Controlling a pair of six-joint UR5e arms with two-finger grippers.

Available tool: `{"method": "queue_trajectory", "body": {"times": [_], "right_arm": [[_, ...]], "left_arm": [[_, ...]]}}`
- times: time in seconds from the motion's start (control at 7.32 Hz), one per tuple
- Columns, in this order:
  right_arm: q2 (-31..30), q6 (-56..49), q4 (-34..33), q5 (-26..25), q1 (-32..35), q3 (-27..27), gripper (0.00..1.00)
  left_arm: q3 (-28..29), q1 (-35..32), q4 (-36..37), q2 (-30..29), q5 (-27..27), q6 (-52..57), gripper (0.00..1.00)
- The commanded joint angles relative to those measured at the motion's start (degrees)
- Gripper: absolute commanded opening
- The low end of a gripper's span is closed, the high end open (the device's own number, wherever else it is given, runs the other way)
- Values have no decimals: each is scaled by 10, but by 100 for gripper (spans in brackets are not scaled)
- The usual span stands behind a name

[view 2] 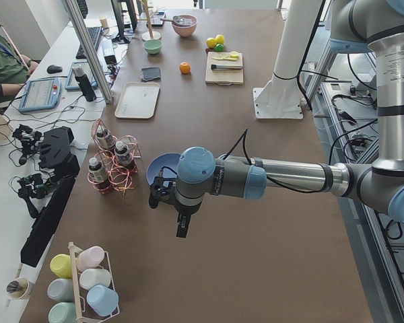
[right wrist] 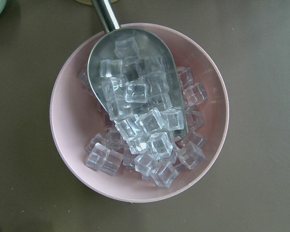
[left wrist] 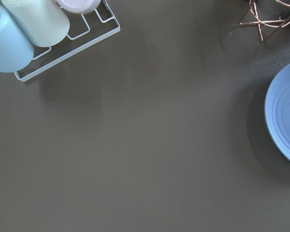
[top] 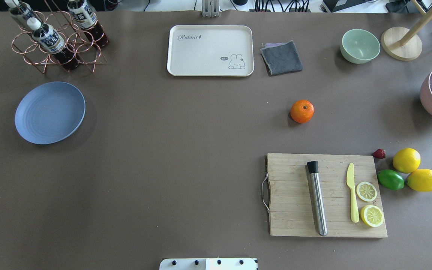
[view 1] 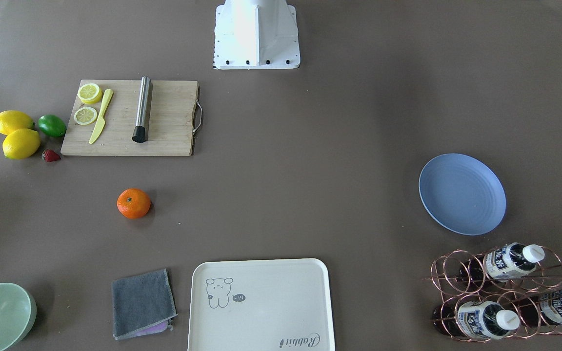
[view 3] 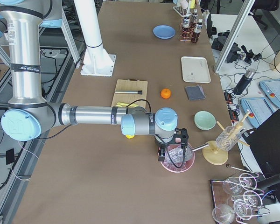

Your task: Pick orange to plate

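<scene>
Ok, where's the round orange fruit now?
Overhead view, right half: the round orange fruit lies between the grey folded cloth and the wooden cutting board, touching neither.

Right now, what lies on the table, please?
orange: 1, bright orange, robot's right
plate: 1, periwinkle blue, robot's left
tray: 1, cream, far edge
cloth: 1, grey, beside tray
bowl: 1, mint green, by cloth
stand: 1, wooden, by bowl
cutting board: 1, wooden, robot's right
rod: 1, steel, on board
knife: 1, yellow, on board
lemon slices: 2, yellow, on board
lemons: 2, yellow, right of board
lime: 1, green, beside lemons
strawberry: 1, red, by lemons
bottle rack: 1, copper, three bottles, far left
ice bowl: 1, pink, with scoop, right end
cup rack: 1, white, left end
left gripper: 1, black, over table near plate, open
right gripper: 1, black, over ice bowl, open
</scene>
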Motion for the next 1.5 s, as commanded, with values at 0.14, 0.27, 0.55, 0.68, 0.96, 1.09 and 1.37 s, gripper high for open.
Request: {"method": "queue_trajectory", "body": {"times": [0.14,0.27,0.55,0.68,0.96,1.09,1.37], "right_arm": [[-3,0,-1,10,3,0,100],[-16,-4,2,11,5,6,100],[-10,2,9,12,5,8,100],[-10,1,9,13,5,10,100],[-11,0,9,14,5,21,100],[-19,1,4,23,6,54,100],[-20,2,2,18,7,57,100]], "left_arm": [[3,14,-1,2,2,-1,99],[2,13,-2,2,2,-1,98],[3,14,-2,-4,2,-4,99],[2,14,-2,-7,2,-4,98],[3,14,-6,-10,2,-3,99],[6,14,-5,-10,-2,-6,98],[15,14,-5,-15,0,-5,98]]}}
